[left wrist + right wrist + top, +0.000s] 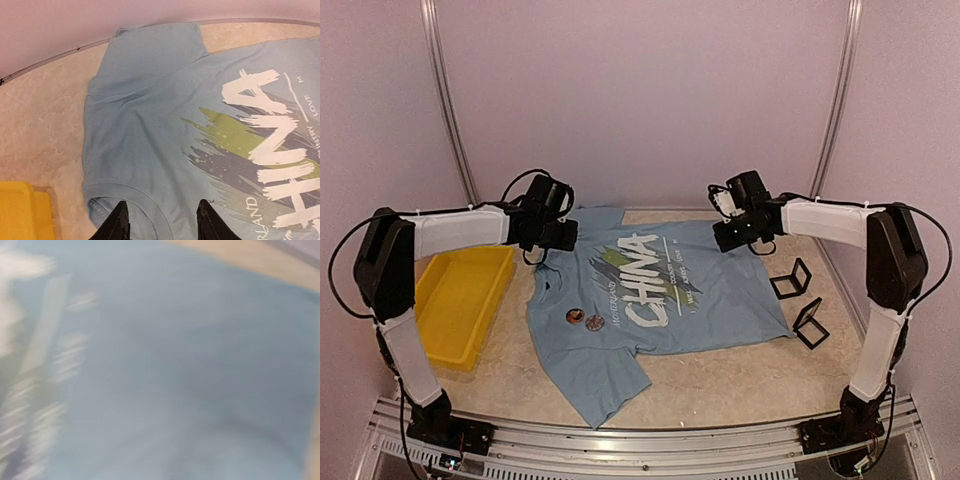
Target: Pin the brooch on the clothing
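Observation:
The light blue T-shirt [660,300] with white "CHINA" lettering lies flat on the table, its collar toward the left. Two small round brooches [584,319] lie side by side on its chest near the lettering. My left gripper [552,242] hovers over the collar and far shoulder. In the left wrist view it [162,205] is open and empty, its fingertips [121,212] astride the collar band of the shirt [150,125]. My right gripper [728,238] is over the shirt's far hem side. The right wrist view is blurred, shows mostly shirt fabric [190,370] and no fingers.
A yellow bin [460,300] stands left of the shirt, and its corner shows in the left wrist view [22,212]. Two small black square stands [790,278] [810,322] sit right of the shirt. A flat wall closes the back.

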Tool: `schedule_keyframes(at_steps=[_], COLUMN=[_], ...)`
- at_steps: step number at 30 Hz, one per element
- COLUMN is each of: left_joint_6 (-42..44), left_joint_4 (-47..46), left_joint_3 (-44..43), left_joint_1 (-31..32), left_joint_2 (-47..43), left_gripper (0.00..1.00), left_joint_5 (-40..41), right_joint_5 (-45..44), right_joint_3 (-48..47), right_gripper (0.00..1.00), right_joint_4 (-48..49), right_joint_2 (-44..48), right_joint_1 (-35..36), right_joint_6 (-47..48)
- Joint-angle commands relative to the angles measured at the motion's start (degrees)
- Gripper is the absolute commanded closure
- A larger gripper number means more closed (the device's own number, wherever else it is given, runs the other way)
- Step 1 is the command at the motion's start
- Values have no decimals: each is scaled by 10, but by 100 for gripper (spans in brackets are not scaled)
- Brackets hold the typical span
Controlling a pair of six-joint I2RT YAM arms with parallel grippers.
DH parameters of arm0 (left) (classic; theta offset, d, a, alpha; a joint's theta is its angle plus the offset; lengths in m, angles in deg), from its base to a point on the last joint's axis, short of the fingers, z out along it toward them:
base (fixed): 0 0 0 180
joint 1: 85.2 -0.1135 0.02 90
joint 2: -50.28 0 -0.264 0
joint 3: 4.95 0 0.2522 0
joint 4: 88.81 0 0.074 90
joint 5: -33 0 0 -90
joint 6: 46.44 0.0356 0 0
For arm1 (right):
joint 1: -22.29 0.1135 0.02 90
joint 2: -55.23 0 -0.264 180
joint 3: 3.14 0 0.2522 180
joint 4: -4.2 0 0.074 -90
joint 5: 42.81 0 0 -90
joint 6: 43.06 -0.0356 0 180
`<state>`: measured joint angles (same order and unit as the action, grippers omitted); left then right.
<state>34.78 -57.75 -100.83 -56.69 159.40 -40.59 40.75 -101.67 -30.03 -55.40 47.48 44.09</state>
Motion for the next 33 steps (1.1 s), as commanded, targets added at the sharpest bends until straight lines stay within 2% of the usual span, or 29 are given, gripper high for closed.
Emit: schedule_keyframes(at_steps=[1,3,6,10,13,23,27,30,33], left_joint_6=[-104,-133,-174,-216,-241,-291,-303,-303,-291], left_joint_4=[-7,-10,-1,-6,2,93,111,119,140], left_joint_3=[177,242,309,371,404,465,481,466,431], left_joint_1=[49,78,119,142,146,154,154,154,153], left_joint_2=[-98,-143,-182,-193,-185,-207,-244,-261,-275], left_gripper=[62,68,69,72,76,76,74,74,74], left_joint_5=[-47,-44,-45,-72,-64,-36,-26,-20,19], right_joint_5=[44,62,87,114,128,162,140,124,100], right_joint_3=[86,128,173,218,259,284,281,264,242], right_gripper=[99,100,100,100,100,100,100,100,100], right_joint_4=[-57,-58,-57,-55,-55,-73,-84,-87,-71], right_joint_2=[41,53,60,63,76,95,113,124,152], right_joint_1=[82,107,150,185,200,237,237,233,213], right_joint_6=[-32,-59,-92,-129,-149,-174,-173,-160,-143])
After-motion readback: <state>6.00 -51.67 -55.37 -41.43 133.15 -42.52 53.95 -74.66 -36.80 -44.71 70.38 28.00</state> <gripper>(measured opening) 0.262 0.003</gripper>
